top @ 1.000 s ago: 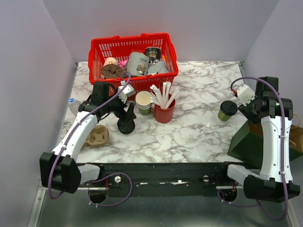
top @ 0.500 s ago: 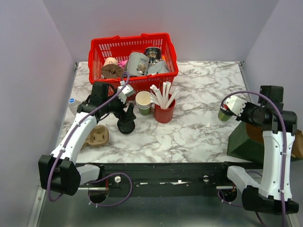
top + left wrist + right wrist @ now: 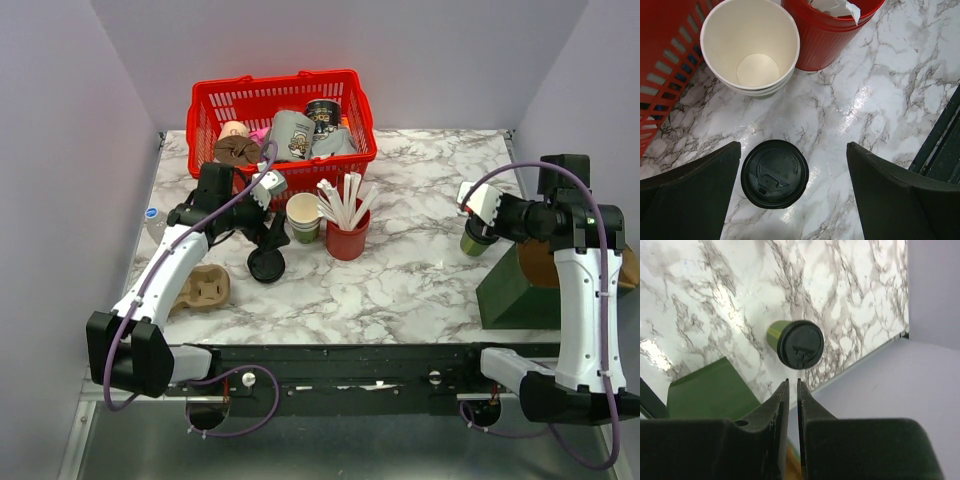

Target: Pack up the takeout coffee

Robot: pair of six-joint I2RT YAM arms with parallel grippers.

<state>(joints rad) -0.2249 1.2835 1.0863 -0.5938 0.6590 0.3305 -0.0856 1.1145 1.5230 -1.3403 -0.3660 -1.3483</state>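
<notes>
Landmark: red cup (image 3: 347, 240) of white sticks, upright on the marble table (image 3: 420, 290).
Takeout coffee (image 3: 478, 238): olive-green cup with a black lid, standing on the table well to the right of the red cup.
Right claw (image 3: 792, 382): far right of the red cup, fingers drawn almost together (only a slit between them), gripping nothing. The coffee sits just beyond the fingertips, apart from them.
Left claw (image 3: 793, 147): left of the red cup, spread wide and empty, hanging over a second black lid (image 3: 774, 173) that lies on the table between its fingers.
Stack of lidless cups (image 3: 750, 47): just left of the red cup.
Red basket (image 3: 280, 120): behind the red cup, holding assorted goods.
</notes>
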